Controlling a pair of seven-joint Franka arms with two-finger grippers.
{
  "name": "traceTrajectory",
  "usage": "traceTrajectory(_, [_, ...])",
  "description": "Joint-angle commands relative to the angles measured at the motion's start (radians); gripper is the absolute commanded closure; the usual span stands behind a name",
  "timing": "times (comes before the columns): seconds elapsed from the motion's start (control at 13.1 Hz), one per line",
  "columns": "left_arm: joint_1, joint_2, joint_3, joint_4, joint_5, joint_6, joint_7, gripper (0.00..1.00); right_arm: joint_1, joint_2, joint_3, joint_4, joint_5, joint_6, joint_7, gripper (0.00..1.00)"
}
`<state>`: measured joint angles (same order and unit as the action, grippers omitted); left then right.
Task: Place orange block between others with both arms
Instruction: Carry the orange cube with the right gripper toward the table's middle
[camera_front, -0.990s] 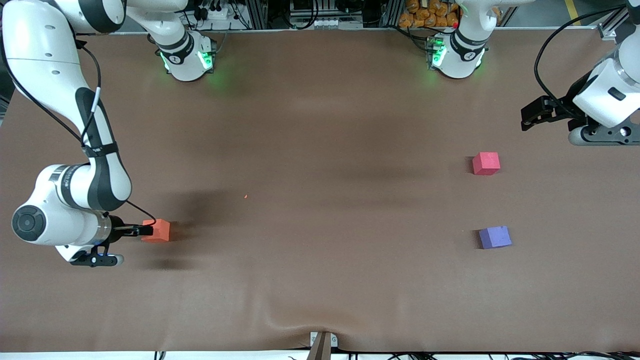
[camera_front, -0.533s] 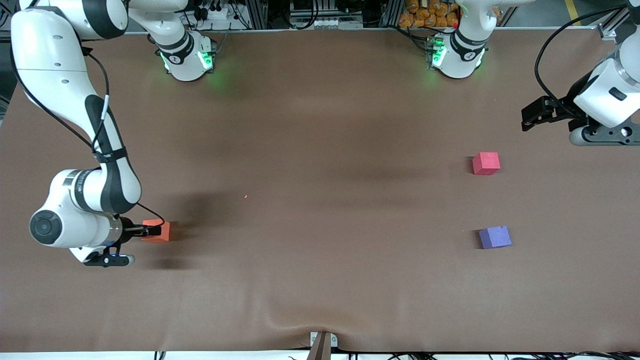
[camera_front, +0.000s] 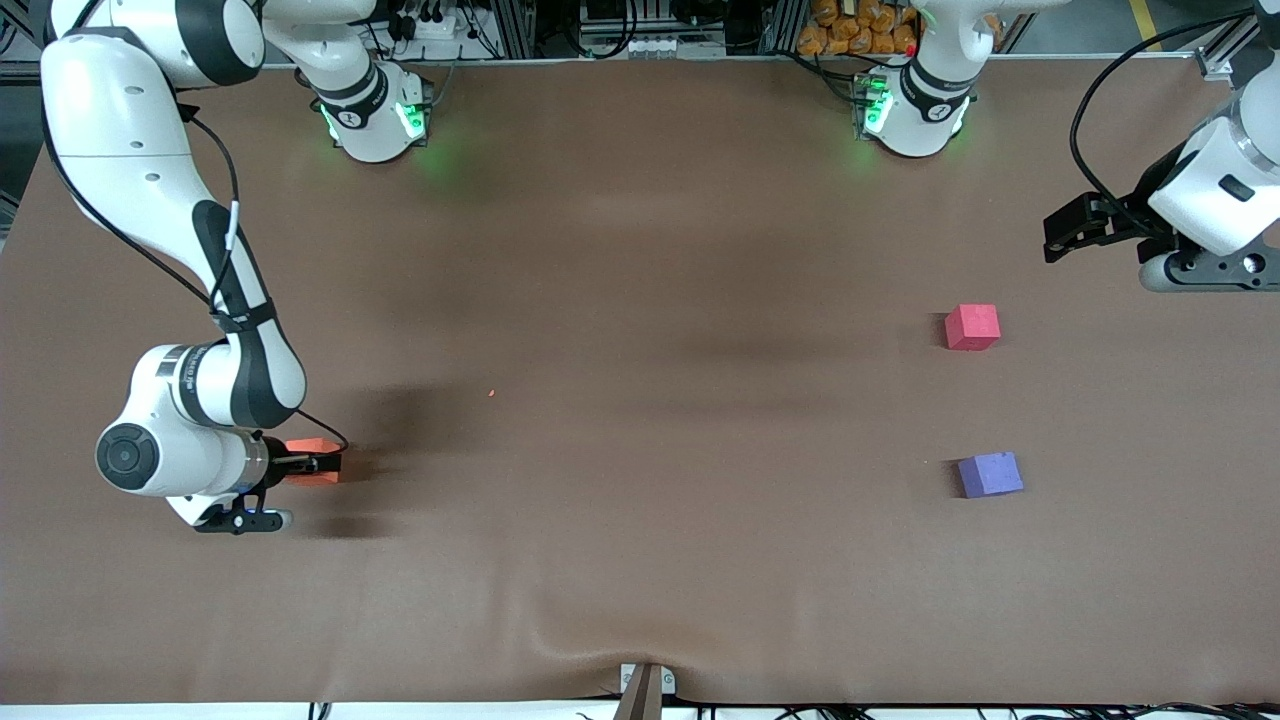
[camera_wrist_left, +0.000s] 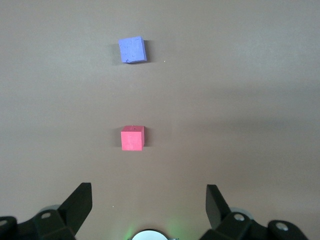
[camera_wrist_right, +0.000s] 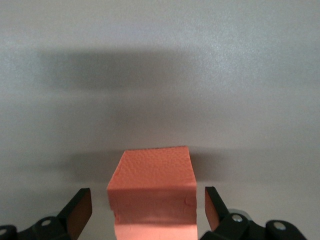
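Two tools wide. Right tool now slid in around orange block, fingers flanking, not pinched; block on bench at right arm's end. Left tool waiting above red cube, purple cube. Grasp next, likely.

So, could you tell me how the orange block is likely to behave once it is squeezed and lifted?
The orange block looks like matte foam, so it is probably light and may give slightly. Its flat faces suggest no rolling. The right tool stands open around it.
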<state>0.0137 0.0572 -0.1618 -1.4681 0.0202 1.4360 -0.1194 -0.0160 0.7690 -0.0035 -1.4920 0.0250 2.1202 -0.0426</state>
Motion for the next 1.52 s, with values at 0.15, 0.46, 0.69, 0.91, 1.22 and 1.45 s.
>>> traceTrajectory(0.15, [0.008,-0.001,-0.001,0.003,-0.013,0.004,0.004,0.00,0.014,0.001,-0.001,-0.005,0.003,0.023,-0.080,0.19])
traceTrajectory(0.46, [0.008,0.001,0.002,0.003,-0.013,0.006,0.004,0.00,0.014,0.000,-0.001,-0.004,0.004,0.014,-0.095,0.46])
traceTrajectory(0.69, [0.008,0.001,0.004,0.003,-0.013,0.006,0.004,0.00,0.014,-0.001,0.000,0.001,0.007,0.015,-0.115,0.52])
traceTrajectory(0.91, [0.008,0.001,0.004,0.003,-0.011,0.006,0.004,0.00,0.024,-0.008,0.005,0.016,0.016,0.014,-0.108,0.52])
traceTrajectory(1.22, [0.008,0.003,0.004,0.003,-0.011,0.006,0.004,0.00,0.100,-0.013,0.010,0.021,0.061,0.014,0.013,0.51])
traceTrajectory(1.45, [0.008,0.003,0.005,0.003,-0.011,0.006,0.004,0.00,0.175,-0.013,0.011,0.024,0.169,0.017,0.133,0.52])
